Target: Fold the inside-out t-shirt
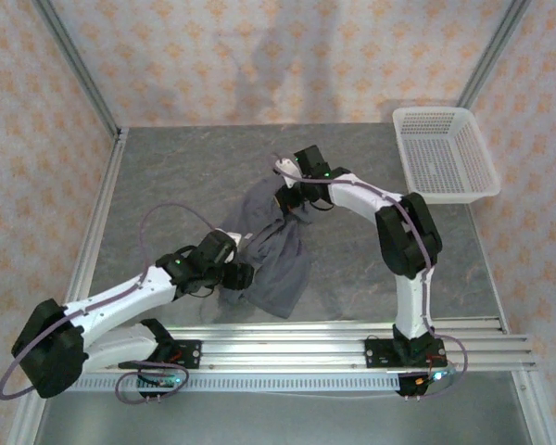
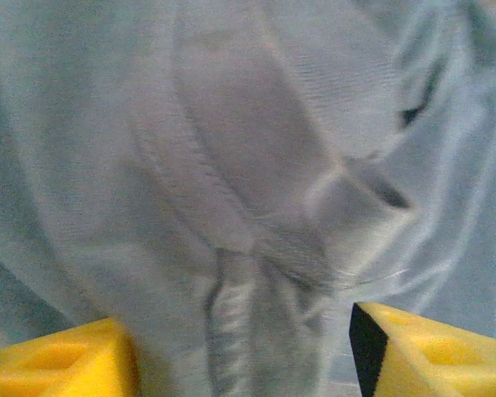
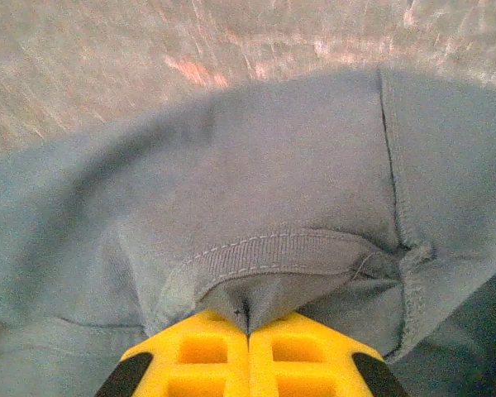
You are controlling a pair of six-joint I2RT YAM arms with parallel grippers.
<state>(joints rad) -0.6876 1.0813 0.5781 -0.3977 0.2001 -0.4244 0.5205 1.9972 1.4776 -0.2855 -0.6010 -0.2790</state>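
Inside-out t-shirt (image 1: 280,269), slate-grey, bunched (seams showing)

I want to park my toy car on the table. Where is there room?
Bare table lies far left, between the side rail and the t-shirt, and right of the right arm, nearer than the white basket. The middle is crowded: t-shirt, left gripper, right gripper.

i see a grey, marbled counter (image 1: 167,176) under soft, even light. the back wall (image 1: 287,56) and both side walls (image 1: 28,167) carry pale peach paper with a small repeating motif. slanted aluminium posts (image 1: 78,65) mark the corners, and silver rails (image 1: 296,338) run along the near edge.
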